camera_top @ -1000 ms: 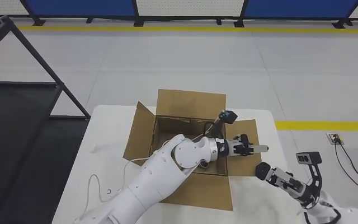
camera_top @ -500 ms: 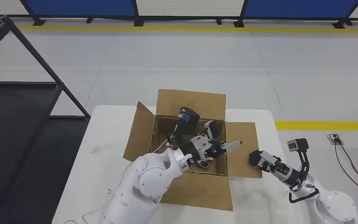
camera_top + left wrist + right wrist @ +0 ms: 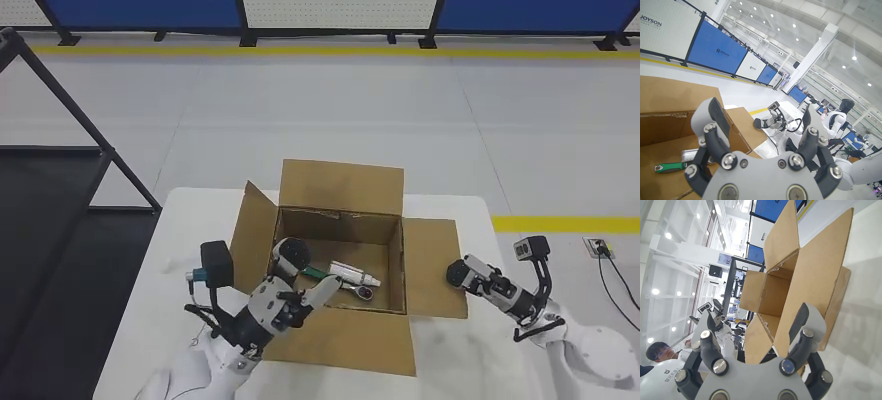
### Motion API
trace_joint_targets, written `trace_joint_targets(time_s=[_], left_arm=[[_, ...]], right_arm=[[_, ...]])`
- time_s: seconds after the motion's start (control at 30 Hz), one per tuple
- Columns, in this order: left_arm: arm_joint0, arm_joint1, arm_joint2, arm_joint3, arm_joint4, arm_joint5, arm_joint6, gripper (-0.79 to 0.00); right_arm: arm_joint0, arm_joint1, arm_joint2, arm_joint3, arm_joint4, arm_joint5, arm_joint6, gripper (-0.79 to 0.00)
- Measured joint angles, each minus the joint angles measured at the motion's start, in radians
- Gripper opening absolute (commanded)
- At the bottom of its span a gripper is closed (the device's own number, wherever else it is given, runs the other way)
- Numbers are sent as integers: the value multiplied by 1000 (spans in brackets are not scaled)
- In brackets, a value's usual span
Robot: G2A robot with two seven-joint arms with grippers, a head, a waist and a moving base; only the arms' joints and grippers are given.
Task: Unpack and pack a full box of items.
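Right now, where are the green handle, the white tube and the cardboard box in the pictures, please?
green handle [image 3: 671, 167]: left wrist view, middle of the grip.
white tube [image 3: 346, 269]: top view, its white body.
cardboard box [image 3: 342, 184]: top view, far flap.

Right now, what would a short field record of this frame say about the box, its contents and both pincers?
box: cardboard box, flaps open, on white table
contents: green-handled tool and white tube lying on the box floor
left pincer: open, empty, above the box's near left corner
right pincer: open, empty, outside the box beside its right flap
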Motion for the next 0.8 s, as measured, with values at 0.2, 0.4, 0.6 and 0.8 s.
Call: trace_joint_targets(time_s=[0.2, 0.4, 0.6, 0.8], left_arm=[[-27, -2, -18, 50, 116, 82, 75, 0], [-31, -2, -97, 134, -5, 174, 88, 0], [8, 5, -196, 167, -145, 177, 72, 0], [27, 12, -249, 188, -196, 177, 53, 0]], right_arm=[[-5, 2, -23, -26, -12, 14, -10, 0], [38, 9, -84, 1, -88, 58, 15, 0], [62, 19, -110, 21, -152, 45, 35, 0], [65, 26, -117, 17, -164, 50, 19, 0]])
